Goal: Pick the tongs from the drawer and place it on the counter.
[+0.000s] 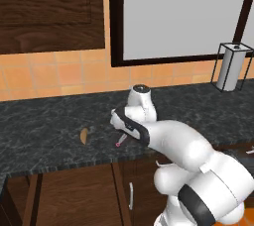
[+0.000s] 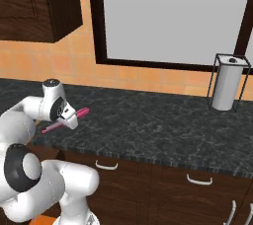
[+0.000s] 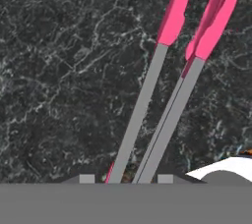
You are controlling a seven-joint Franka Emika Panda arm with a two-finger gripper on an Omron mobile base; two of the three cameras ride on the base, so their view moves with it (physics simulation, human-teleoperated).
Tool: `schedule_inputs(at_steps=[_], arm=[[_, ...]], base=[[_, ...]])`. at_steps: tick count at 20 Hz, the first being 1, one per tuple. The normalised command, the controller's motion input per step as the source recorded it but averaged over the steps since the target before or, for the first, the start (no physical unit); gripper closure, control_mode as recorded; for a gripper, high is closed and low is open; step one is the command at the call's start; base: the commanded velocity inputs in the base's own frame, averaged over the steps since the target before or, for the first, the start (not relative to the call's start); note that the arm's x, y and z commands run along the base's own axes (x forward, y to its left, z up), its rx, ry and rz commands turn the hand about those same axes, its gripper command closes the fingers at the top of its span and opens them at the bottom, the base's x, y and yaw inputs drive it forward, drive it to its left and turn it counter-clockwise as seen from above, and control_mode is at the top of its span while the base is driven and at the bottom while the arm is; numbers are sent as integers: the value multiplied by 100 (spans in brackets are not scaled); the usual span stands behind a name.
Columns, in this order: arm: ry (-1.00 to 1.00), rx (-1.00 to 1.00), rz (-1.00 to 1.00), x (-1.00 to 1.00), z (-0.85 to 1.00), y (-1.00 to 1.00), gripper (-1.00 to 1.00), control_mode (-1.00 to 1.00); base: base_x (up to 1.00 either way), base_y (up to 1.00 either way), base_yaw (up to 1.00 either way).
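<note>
arm shell: glossy white, rounded bulbous links, smooth, no visible cables or screws
joints: dark grey/black bands betw. links; one wide black ring low on the big link nr the base, left base view
wrist: white cyl. w/ dark round cap on top
hand: white block w/ black strip along its side; dark face in right base view
gripper (image 2: pixel 69 116): small, white-grey body; finger tips (image 3: pixel 86 179) short, grey, square-ended
markings: none legible

Your tongs (image 3: pixel 172 85) cut off at the hand view's top, their middle hidden behind the arm (image 1: pixel 173 143), fingertip contact unreadable
</note>
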Motion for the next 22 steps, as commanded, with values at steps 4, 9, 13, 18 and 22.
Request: schedule_inputs(at_steps=[4,9,13,18,22], arm=[[11,0,-6,83,-10,-9,100,-100],[4,-2,-6,60,-65,0,100,-100],[3,0,-3,39,-78,0,100,-100],[3,0,0,11,-79,0,-100,-100],[-3,1,0,-4,4,-3,-100,-100]], base=[[0,0,0],[0,0,0],[0,0,0],[0,0,0],[0,0,0]])
